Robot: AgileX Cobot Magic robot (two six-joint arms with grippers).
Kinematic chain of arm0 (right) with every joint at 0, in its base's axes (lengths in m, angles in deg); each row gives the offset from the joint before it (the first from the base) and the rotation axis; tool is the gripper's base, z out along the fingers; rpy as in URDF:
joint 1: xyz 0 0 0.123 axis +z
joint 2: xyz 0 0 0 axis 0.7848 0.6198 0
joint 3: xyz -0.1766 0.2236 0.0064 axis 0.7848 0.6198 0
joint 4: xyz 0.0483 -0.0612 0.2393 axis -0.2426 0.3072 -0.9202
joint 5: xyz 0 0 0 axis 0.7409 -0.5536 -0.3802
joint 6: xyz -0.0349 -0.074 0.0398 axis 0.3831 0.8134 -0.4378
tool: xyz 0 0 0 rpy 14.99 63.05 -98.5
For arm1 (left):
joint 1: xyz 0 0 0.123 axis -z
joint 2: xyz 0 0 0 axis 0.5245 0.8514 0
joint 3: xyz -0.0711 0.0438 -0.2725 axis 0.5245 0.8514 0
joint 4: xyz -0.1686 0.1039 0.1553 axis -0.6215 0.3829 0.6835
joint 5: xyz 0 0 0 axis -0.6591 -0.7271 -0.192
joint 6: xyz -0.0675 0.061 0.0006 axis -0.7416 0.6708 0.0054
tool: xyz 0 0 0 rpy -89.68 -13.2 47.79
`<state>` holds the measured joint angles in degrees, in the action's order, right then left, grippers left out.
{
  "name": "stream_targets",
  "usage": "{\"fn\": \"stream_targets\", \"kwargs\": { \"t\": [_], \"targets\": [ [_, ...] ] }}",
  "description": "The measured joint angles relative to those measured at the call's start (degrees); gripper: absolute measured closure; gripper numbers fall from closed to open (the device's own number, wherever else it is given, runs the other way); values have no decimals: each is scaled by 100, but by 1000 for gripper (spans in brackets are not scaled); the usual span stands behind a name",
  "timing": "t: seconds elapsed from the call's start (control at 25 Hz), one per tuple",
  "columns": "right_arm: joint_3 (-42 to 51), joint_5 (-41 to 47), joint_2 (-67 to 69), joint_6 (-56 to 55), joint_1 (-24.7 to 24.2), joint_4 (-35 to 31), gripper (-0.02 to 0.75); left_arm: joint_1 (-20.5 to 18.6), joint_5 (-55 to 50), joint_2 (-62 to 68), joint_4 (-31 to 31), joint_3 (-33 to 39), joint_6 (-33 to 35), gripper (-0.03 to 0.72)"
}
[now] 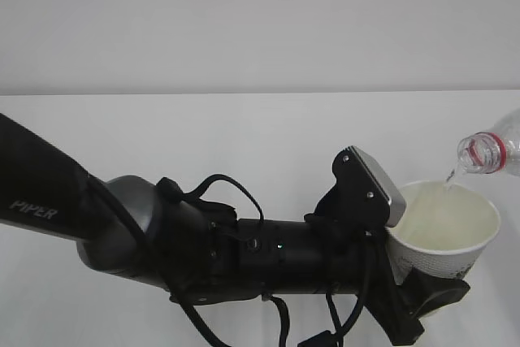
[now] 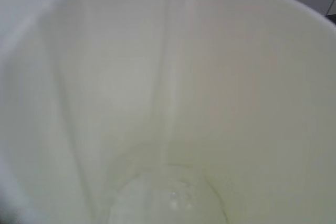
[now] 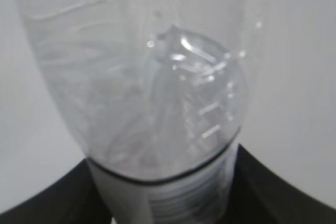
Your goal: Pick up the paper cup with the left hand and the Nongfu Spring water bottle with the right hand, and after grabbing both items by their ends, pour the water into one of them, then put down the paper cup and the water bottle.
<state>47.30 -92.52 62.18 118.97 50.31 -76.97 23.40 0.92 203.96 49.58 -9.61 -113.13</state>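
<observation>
Left hand point(image 1: 422, 294) clamped round paper cup point(image 1: 445, 237), cup held up off table, right of middle. Right hand hidden in outside view; Nongfu Spring water bottle point(image 1: 492, 150) pinched near its end, tipped over cup. Water point(image 1: 449, 175) being poured in thin stream; little pooled at cup bottom. Next: bottle to be tipped back, both to be set down.
</observation>
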Motion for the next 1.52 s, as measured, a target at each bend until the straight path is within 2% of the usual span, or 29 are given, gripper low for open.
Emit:
{"fn": "stream_targets", "kwargs": {
  "t": [1.52],
  "targets": [
    [0,0,0,96,0,0,325,0,-31,0,-4,0,0,142]
  ]
}}
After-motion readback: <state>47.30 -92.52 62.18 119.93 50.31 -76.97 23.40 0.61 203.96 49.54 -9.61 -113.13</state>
